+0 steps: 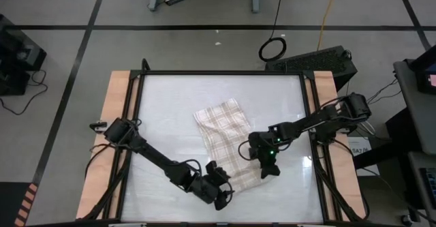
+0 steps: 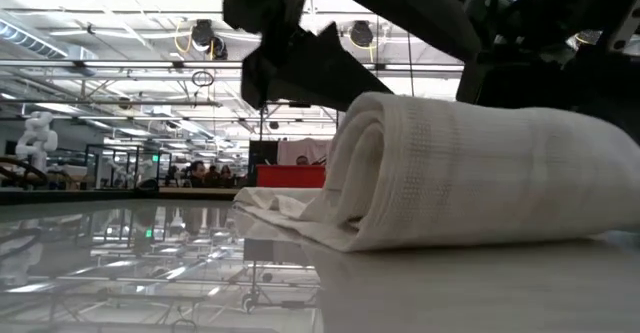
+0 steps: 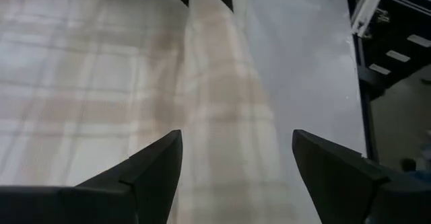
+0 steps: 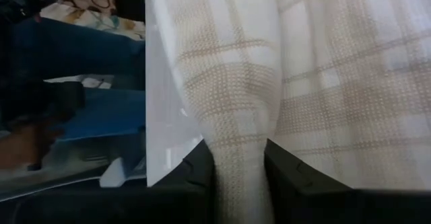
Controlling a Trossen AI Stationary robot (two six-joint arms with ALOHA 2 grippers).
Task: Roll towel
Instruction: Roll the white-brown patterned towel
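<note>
The towel (image 1: 227, 140) lies mid-table, its near edge already rolled. Your right gripper (image 1: 267, 165) pinches one end of the roll; the left gripper (image 1: 219, 189), fingers spread, straddles the other end unclosed. Advance both ends evenly, keeping tension.

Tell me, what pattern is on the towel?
Cream with tan plaid stripes on the towel; left wrist view.

Your left gripper (image 3: 232, 167) hangs with fingers (image 3: 151, 167) spread wide over the plaid towel (image 3: 101, 83), straddling its rolled edge (image 3: 225, 109); the white table (image 3: 303, 56) lies beside the roll.
</note>
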